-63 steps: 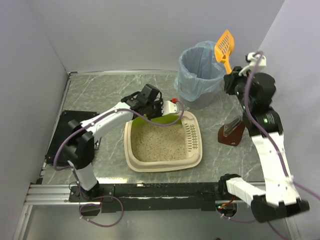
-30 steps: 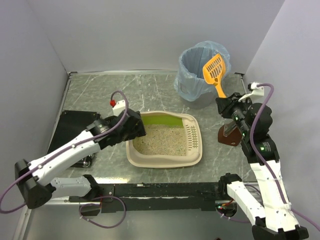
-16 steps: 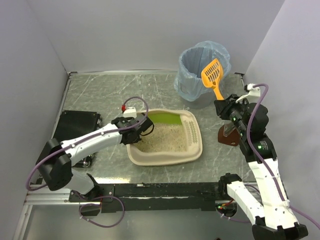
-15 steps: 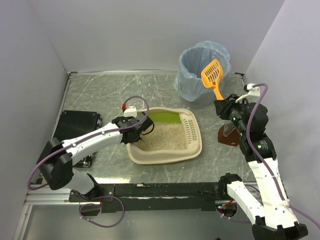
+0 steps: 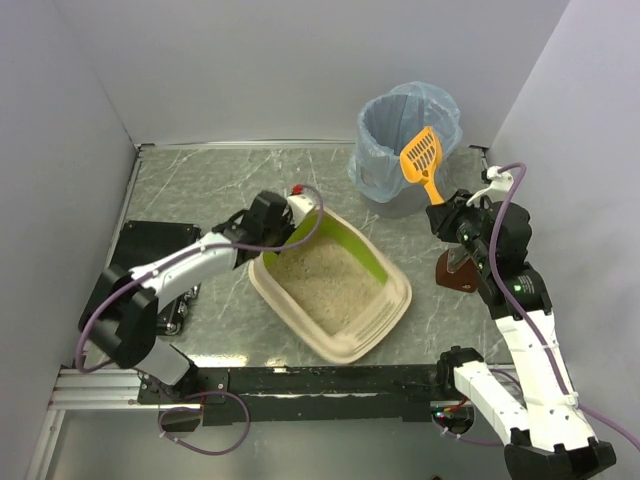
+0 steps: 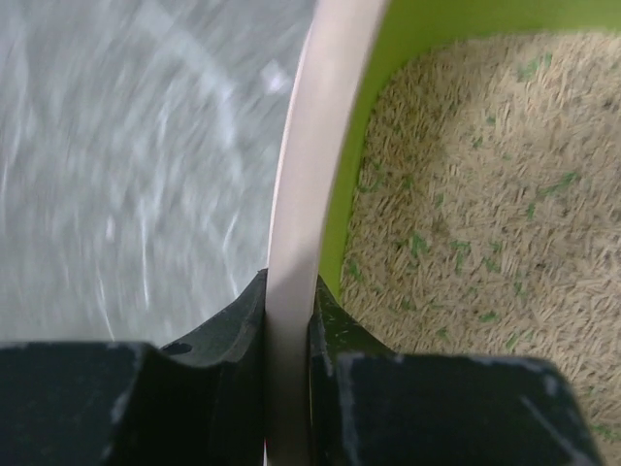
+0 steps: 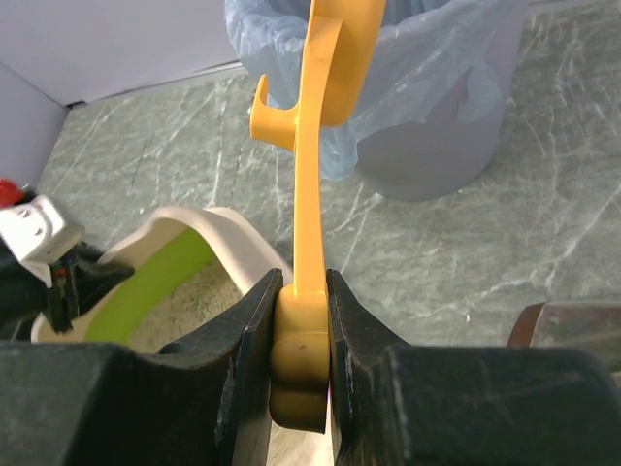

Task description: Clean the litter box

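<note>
The litter box [image 5: 345, 252] lies askew on the worktop [image 5: 220, 180], its far rim pinched in the closed jaws of the left gripper [image 6: 288, 320] (a thin hold). The right gripper [image 7: 301, 320] has its jaws clamped on the handle of the orange scoop [image 5: 421, 160], near the bin [image 5: 385, 190]. Recommended: brace the box level and firm before scooping.

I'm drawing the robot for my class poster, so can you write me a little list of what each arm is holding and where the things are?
Left gripper: shut on the cream rim of the large rounded plastic litter box
Right gripper: shut on the handle of the small orange slotted plastic scoop
Litter box: on the grey marbled table, turned askew, beige litter inside
Rubbish: round grey bin with a light-blue bag, at the table's far side
Scoop: held head up, near the bin
</note>
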Controlling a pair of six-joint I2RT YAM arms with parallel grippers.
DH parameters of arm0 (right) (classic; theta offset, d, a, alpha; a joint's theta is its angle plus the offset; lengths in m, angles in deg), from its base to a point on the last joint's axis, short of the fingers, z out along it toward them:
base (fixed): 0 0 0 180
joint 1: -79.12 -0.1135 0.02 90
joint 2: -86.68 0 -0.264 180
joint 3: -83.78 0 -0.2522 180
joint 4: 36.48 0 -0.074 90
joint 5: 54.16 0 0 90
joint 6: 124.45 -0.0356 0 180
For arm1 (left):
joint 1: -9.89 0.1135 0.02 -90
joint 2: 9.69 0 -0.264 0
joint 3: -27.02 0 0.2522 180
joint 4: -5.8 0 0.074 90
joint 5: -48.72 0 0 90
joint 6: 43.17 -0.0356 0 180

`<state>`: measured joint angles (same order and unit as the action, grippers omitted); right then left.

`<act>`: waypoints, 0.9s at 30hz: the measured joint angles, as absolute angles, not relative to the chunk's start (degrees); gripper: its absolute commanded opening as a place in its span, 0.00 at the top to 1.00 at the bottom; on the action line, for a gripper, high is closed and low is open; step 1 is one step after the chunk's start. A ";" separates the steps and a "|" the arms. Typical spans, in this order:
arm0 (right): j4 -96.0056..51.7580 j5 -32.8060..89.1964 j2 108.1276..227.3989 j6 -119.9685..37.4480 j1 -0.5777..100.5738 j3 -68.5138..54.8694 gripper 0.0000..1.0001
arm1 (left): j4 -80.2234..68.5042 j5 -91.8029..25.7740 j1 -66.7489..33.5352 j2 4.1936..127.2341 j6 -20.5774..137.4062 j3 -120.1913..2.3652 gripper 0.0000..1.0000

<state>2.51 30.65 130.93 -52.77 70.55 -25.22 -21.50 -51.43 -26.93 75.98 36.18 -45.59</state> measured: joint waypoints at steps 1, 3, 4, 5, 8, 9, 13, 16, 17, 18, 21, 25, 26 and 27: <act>3.17 30.65 130.74 -52.64 70.55 -24.98 1.00 | -22.66 -47.67 -26.18 77.40 32.40 -47.87 0.91; 4.57 30.65 130.21 -52.51 70.55 -24.50 1.00 | -26.31 -41.64 -24.91 81.77 25.78 -53.53 0.72; 5.38 30.65 129.77 -52.38 70.55 -24.33 1.00 | -28.28 -38.62 -24.26 84.87 22.63 -57.31 0.61; 6.10 30.67 129.27 -52.27 70.55 -24.28 1.00 | -29.81 -36.41 -23.67 88.13 20.20 -60.85 0.60; 8.37 30.82 127.70 -51.90 70.55 -24.28 1.00 | -31.45 -32.08 -22.36 95.12 16.38 -69.42 0.35; 9.36 30.89 127.15 -51.70 70.55 -24.28 1.00 | -31.34 -31.17 -22.12 96.04 15.35 -70.75 0.30; 11.21 30.08 126.10 -51.02 70.55 -24.28 1.00 | -29.83 -29.24 -21.53 95.84 14.80 -73.09 0.07; 11.32 27.19 125.86 -50.41 70.55 -24.28 1.00 | -28.21 -31.10 -21.57 94.16 18.04 -73.94 0.01; 11.26 25.68 125.88 -50.26 70.55 -24.28 1.00 | -28.26 -32.74 -21.59 93.24 20.09 -73.94 0.01; 11.21 23.98 125.95 -50.02 70.55 -24.28 1.00 | -28.04 -34.20 -21.70 92.30 22.10 -73.94 0.01; 11.04 18.21 126.78 -49.91 70.37 -24.28 1.00 | -26.57 -41.37 -21.85 86.71 32.18 -73.11 0.01; 10.95 8.05 130.54 -50.02 68.78 -24.24 1.00 | -24.69 -49.09 -21.77 74.16 48.33 -65.94 0.01; 11.30 5.64 131.94 -50.00 68.03 -24.15 1.00 | -25.02 -50.34 -21.75 70.88 52.20 -63.58 0.03; 11.80 3.35 133.40 -49.91 67.16 -23.96 1.00 | -25.11 -51.82 -21.85 67.28 56.29 -60.50 0.03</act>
<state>11.80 3.35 133.40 -49.91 67.16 -23.96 -25.11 -51.82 -21.85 67.28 56.29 -60.50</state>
